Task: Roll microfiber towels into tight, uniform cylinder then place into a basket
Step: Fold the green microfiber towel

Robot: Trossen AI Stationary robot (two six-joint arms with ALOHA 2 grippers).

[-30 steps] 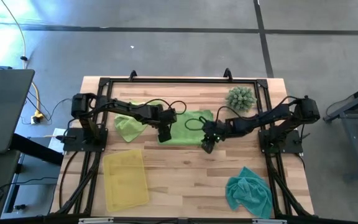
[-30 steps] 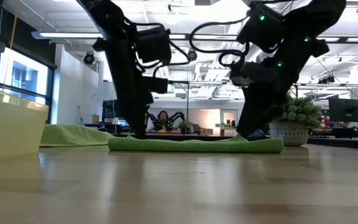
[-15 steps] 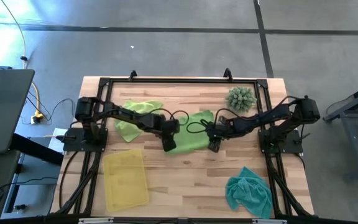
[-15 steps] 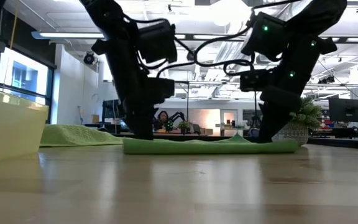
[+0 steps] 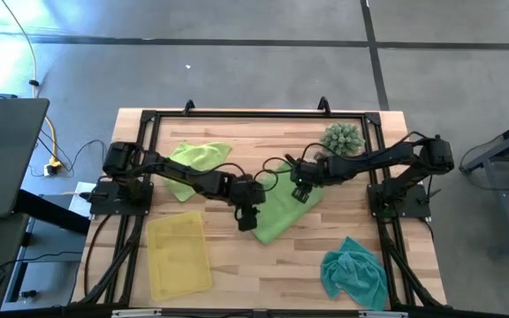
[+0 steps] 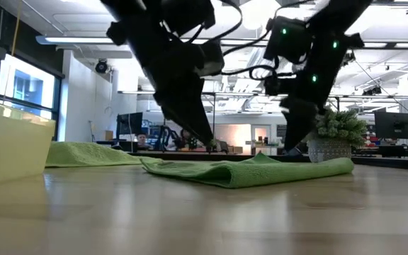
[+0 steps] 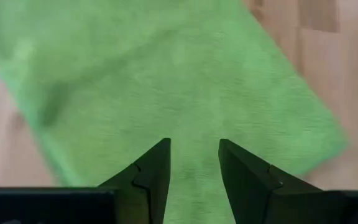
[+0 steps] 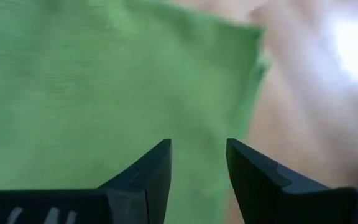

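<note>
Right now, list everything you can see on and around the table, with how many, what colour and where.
Lime green towel: one, table centre, lying flat under both grippers.
Second lime green towel: one, crumpled, back left.
Teal towel: one, crumpled, front right corner.
Basket: one, translucent yellow, front left.
Spiky plant: one, green, back right.
Table: one, light wood.
Left gripper: black, open, over the centre towel.
Right gripper: black, open, over the same towel.

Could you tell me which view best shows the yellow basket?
The high view: the whole basket shows at the table's near left corner. The low view catches only one pale wall; neither wrist view shows it.
</note>
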